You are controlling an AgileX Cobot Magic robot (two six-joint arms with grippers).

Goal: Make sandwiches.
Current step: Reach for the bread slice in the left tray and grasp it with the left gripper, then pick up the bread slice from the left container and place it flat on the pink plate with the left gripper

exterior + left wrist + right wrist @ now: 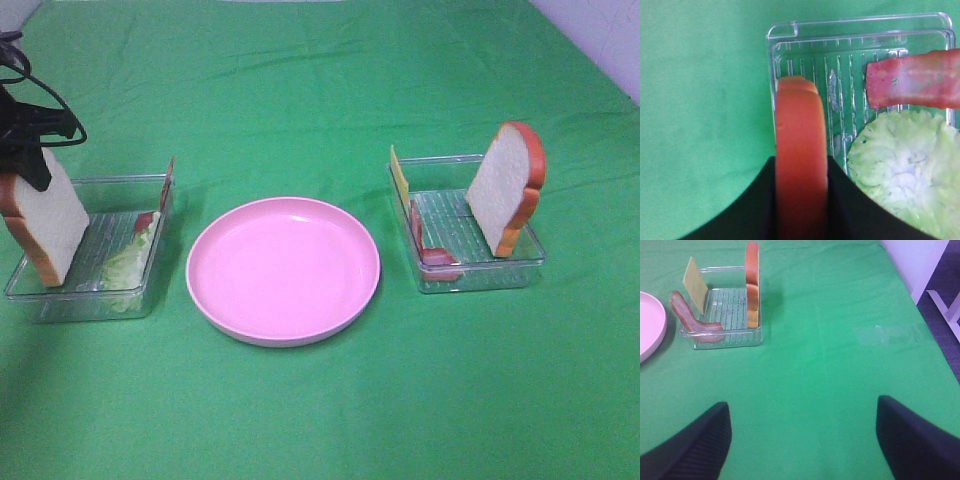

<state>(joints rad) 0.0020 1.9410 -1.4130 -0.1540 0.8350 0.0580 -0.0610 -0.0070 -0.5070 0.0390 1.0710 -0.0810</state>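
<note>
Overhead view: the pink plate (285, 270) sits bare mid-desk (320, 90), no sandwich built yet. In the clear tray (60, 305) left of the plate, the left gripper (32, 165) pinches the top of an upright bread slice (48, 225). Lettuce (130, 262) and a bacon strip (146, 220) lie on the plate side of it. Right of the plate, a second tray (500, 268) holds the other bread slice (508, 188) upright, w/ a cheese square (400, 178) and a second bacon strip (435, 255) at its plate-side end.

Left wrist view: black fingers (752, 210) closed flat vs. both faces of the slice, crust edge showing between them. Whether its base rests on the tray floor: can't tell.

Right wrist view: right gripper (805, 440) spread wide, holding nothing, over green cloth well apart from the second tray, on the side away from the plate.

Handling, prob.: the toy bread looks light and fairly stiff, so a mild squeeze across the flat faces near the top crust should do. Lettuce looks soft and floppy, bacon & cheese thin. Those are best taken by an edge, and are apt to slip.
</note>
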